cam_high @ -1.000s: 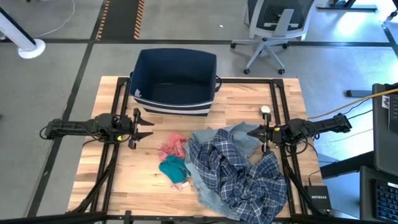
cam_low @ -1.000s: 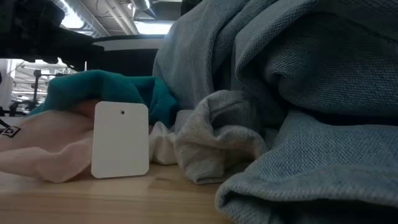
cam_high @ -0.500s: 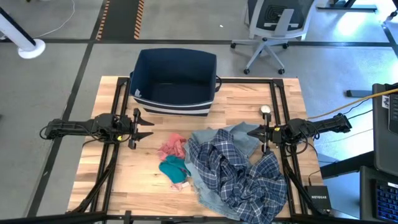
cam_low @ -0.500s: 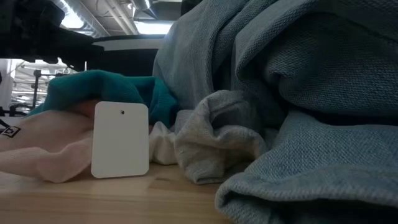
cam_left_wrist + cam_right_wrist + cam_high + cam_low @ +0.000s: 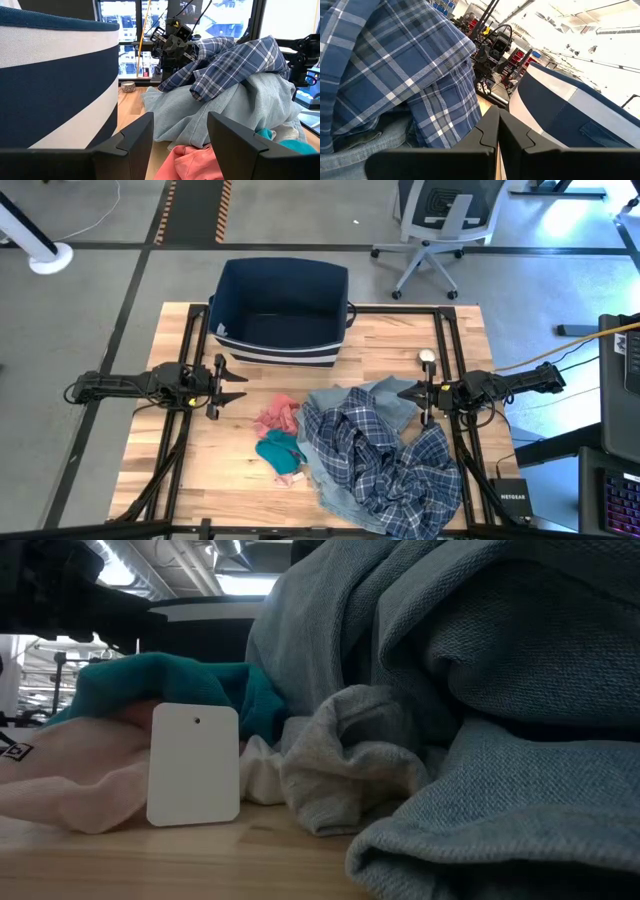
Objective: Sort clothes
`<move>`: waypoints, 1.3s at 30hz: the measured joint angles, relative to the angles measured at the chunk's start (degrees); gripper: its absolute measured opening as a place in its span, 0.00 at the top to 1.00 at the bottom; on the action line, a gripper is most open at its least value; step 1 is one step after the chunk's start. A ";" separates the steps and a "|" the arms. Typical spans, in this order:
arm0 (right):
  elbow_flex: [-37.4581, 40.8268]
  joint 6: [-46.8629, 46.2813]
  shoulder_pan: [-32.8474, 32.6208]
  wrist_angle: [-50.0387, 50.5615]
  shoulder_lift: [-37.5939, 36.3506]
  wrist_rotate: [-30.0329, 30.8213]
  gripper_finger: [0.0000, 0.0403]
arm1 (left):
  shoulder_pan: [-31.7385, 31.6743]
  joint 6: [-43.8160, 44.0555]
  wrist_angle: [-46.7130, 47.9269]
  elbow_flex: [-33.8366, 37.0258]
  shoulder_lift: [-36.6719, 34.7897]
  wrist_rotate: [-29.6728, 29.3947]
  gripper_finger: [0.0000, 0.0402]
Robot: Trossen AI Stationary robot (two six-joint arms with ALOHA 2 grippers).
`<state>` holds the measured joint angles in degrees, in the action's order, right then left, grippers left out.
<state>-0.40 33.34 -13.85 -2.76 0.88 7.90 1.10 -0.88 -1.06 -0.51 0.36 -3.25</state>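
Overhead view: a heap of clothes lies in the lower centre-right of the frame on the wooden bench. The navy-white plaid shirt, crumpled, lies on top of a pale blue-grey denim piece that spreads beneath and beside it. At the heap's left edge a pink piece sits above a teal piece, the two touching. In the table-level view the teal and pink pieces appear at left with a white card tag in front of them, a small white piece just right of the tag, and grey-blue folds filling the right half. The left claw, at mid-left, stands open and empty, near the pink piece but apart from it. The right claw, at mid-right, is closed on nothing, its tips at the upper right edge of the heap; whether they touch the cloth cannot be told. A navy fabric bin with white stripes stands at the bench's upper centre. Beyond lie a grey floor and a white office chair at upper right.
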 joint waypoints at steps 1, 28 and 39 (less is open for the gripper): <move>0.00 0.00 0.00 0.00 -0.01 -0.01 0.96 | 0.00 0.02 0.02 0.00 0.00 0.00 0.55; 0.00 0.00 0.00 -0.18 0.01 -0.02 0.96 | -0.04 -17.76 -32.72 0.00 0.13 -7.24 0.55; 0.00 -12.20 0.00 -0.83 0.01 -0.02 0.96 | -0.04 -20.67 -37.31 0.00 0.15 -8.44 0.55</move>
<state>-0.40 21.14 -13.85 -3.60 0.89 7.88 1.06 -21.56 -38.37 -0.51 0.51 -11.69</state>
